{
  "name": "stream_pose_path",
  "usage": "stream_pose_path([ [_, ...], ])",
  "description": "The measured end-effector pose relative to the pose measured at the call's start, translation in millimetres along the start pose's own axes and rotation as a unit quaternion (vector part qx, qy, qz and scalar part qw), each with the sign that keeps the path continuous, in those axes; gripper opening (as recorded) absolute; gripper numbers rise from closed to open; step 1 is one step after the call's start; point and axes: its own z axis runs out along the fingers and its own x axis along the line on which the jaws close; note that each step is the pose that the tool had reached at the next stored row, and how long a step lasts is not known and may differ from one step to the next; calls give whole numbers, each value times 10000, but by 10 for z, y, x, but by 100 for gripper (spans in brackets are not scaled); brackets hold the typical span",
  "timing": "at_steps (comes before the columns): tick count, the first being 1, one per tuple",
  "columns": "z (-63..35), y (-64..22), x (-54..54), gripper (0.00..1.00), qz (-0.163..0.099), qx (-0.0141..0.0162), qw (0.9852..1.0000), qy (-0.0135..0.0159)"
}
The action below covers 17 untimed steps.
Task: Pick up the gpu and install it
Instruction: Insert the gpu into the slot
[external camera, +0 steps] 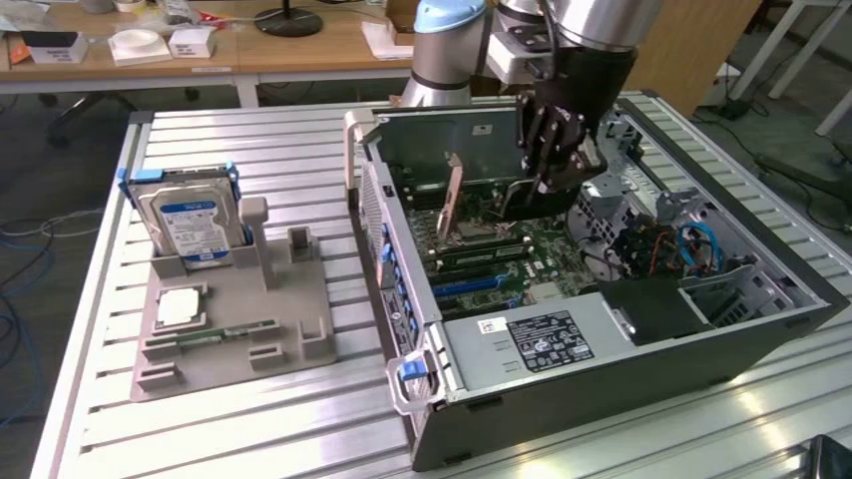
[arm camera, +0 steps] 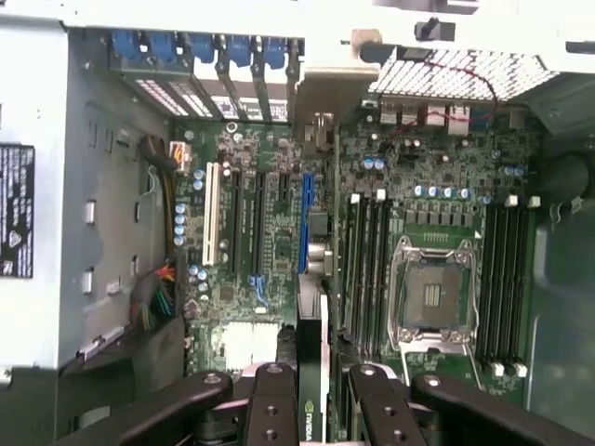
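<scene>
Hanging over the open computer case point(external camera: 745, 329) on the desk point(external camera: 239, 150), the claw point(external camera: 549, 175) is clamped on the gpu point(arm camera: 311, 372). The card sits edge-on between the fingers point(arm camera: 272, 404), above the motherboard point(arm camera: 279, 232) and close to the blue slot point(arm camera: 306, 218).

Nvidia logo mark, green, on black edge of the gpu point(arm camera: 310, 372)
</scene>
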Motion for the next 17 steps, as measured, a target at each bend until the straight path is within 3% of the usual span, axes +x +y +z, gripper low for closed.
stream_pose_path([
  [2,31,30,-4,26,35,19,10000,1],
  [7,123,46,-13,26,282,22,9996,3],
  [17,305,88,-11,26,292,22,9996,3],
])
